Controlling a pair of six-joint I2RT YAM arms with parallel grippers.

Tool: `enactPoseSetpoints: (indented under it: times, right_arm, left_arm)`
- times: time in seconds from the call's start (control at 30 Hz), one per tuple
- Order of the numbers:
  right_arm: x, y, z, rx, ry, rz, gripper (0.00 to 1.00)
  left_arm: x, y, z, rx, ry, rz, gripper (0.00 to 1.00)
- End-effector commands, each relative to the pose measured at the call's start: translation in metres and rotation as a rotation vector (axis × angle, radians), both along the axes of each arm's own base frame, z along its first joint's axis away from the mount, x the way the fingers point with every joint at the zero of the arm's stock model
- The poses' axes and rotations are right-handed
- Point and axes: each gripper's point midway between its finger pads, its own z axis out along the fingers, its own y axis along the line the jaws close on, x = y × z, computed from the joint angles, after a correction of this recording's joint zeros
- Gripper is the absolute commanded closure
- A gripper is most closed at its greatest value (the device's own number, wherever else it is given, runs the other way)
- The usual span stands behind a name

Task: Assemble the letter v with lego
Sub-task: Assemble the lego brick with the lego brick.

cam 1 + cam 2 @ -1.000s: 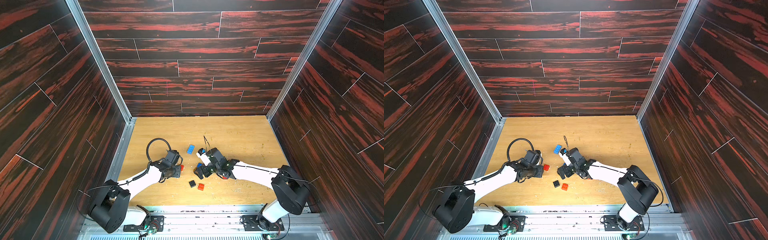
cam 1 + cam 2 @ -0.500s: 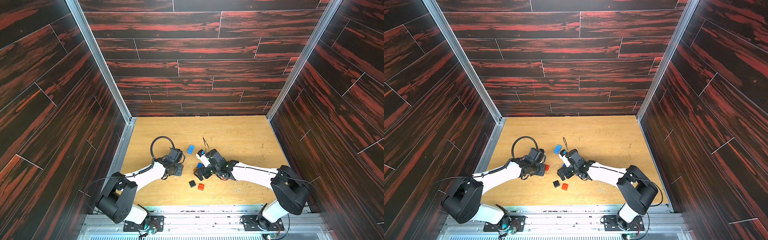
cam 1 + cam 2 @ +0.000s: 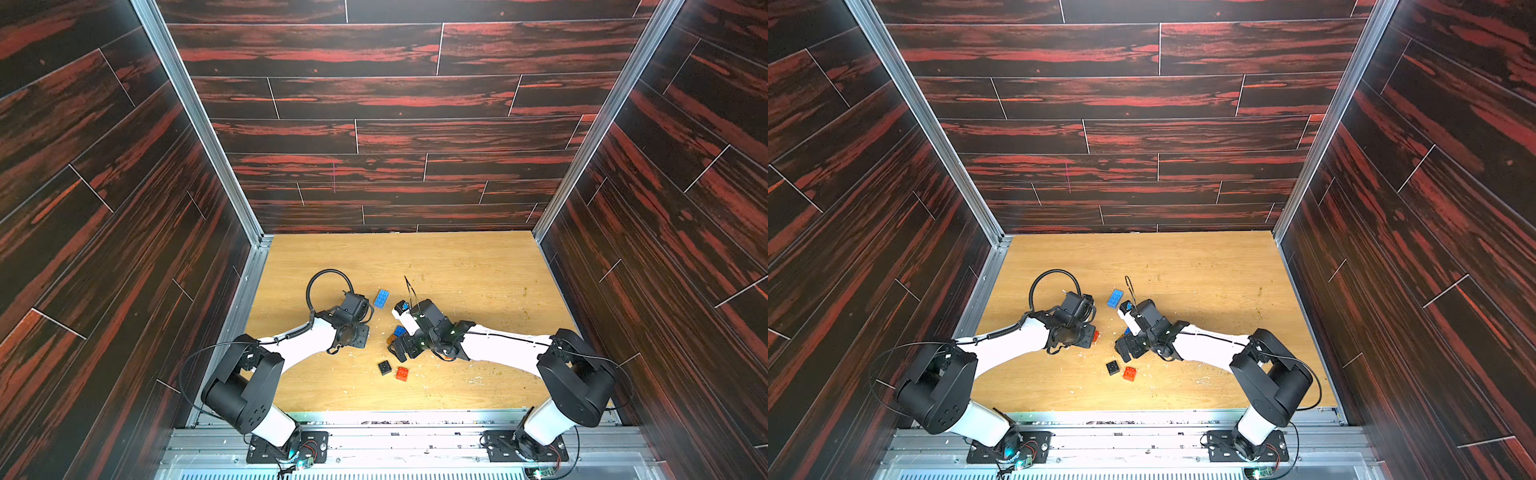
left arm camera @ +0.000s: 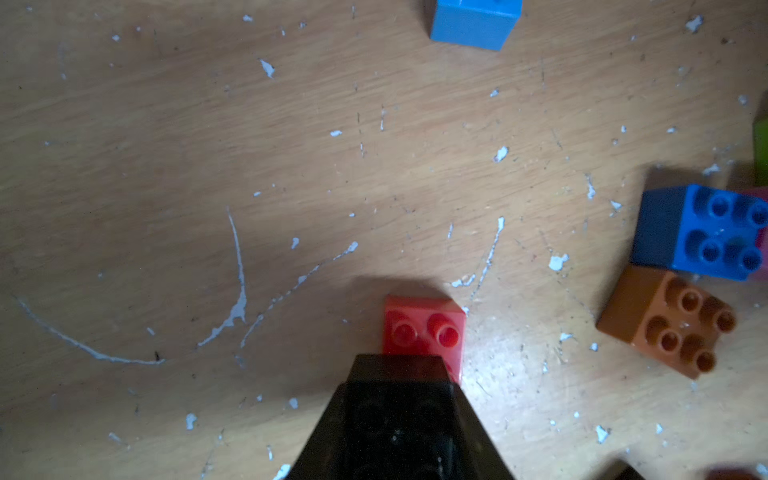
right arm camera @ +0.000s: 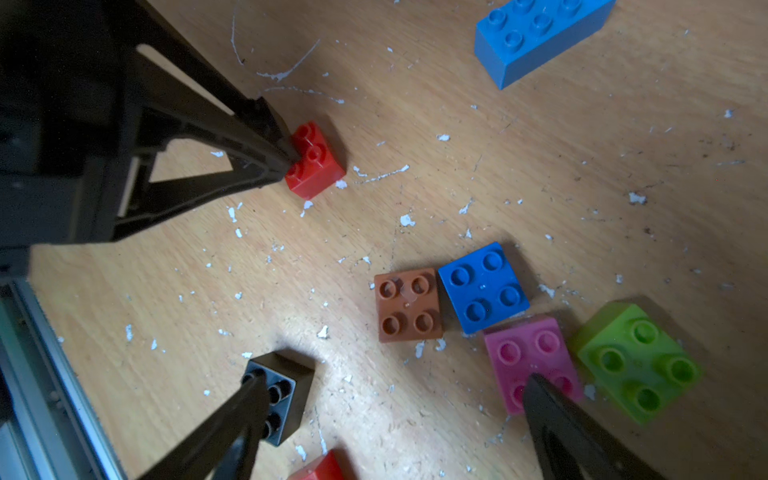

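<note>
Progress: early, by the look of it; no letter v readable among the lego yet.
Cluster so far: orange brick (image 5: 407,305) and blue brick (image 5: 484,286) edge to edge, pink brick (image 5: 519,349) and green brick (image 5: 636,357) just beside them. All flat on the bench (image 5: 540,166), studs up, nothing stacked; perhaps the start of one stroke.
Left gripper (image 5: 284,164): closed to a point, tips against a small red brick (image 5: 318,162) lying apart from the cluster; apparently nudging rather than holding.
Right gripper (image 5: 395,399): spread wide, empty, poised between the black brick (image 5: 286,386) and the pink one.
Unplaced: long light-blue brick (image 5: 536,37), the black one, a second red brick (image 3: 402,373).
Left to do: most of it, probably; second stroke, meeting point at the bottom, gaps closed.
</note>
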Motion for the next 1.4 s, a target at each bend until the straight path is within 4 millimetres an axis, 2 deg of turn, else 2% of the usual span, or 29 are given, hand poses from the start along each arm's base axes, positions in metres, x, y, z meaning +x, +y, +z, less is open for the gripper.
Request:
enactPoseSetpoints:
  times: [0.0, 0.57, 0.9, 1.03, 1.37]
  right_arm:
    - [-0.005, 0.0, -0.011, -0.024, 0.016, 0.014, 0.02]
    - [-0.006, 0.001, -0.012, -0.023, 0.026, 0.019, 0.02]
    - [-0.007, 0.001, -0.009, -0.015, 0.023, 0.02, 0.02]
    - [-0.007, 0.0, -0.01, -0.02, 0.026, 0.018, 0.02]
    - [0.008, -0.023, -0.023, -0.111, 0.042, -0.102, 0.02]
  left_arm:
    - [-0.001, 0.0, -0.002, 0.022, 0.018, -0.015, 0.81]
    - [-0.013, -0.001, -0.012, 0.009, 0.05, -0.005, 0.81]
    - [-0.028, 0.004, -0.028, 0.03, 0.12, 0.018, 0.81]
    - [-0.032, -0.004, -0.034, 0.016, 0.155, -0.011, 0.82]
    - [-0.012, -0.026, -0.038, 0.073, 0.211, -0.135, 0.82]
